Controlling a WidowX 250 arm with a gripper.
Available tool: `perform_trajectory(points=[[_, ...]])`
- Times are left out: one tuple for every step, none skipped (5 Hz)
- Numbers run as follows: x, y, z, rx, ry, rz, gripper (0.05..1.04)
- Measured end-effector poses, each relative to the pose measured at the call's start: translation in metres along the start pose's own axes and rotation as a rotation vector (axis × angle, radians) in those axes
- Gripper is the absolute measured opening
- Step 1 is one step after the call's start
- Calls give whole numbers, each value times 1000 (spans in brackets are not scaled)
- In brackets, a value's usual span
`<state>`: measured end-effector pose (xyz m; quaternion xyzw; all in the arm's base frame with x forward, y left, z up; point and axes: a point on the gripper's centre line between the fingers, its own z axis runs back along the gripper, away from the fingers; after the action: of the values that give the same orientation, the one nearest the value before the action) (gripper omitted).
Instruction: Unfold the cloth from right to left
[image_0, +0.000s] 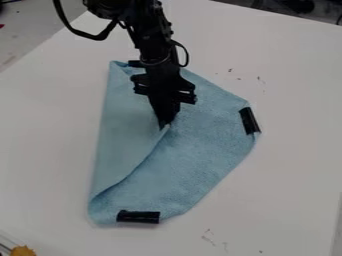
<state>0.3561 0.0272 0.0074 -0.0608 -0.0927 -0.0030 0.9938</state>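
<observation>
Blue cloth spread below and around my jaws, which pinch closed on its loose edge; likely light, limp, best held there.

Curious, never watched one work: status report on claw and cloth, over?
Claw shut on cloth at its inner edge. Cloth partly folded. Possible snag: black strips along its border.
</observation>
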Motion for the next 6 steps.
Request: perform_trajectory(points=[[-1, 0, 0, 2, 2, 0, 74], [-4, -3, 8, 68, -7, 6, 58], [-5, 7, 54, 193, -136, 80, 57], [-24, 28, 65, 208, -199, 148, 57], [-50, 64, 60, 206, -239, 240, 57], [-65, 86, 57, 198, -260, 244, 57]])
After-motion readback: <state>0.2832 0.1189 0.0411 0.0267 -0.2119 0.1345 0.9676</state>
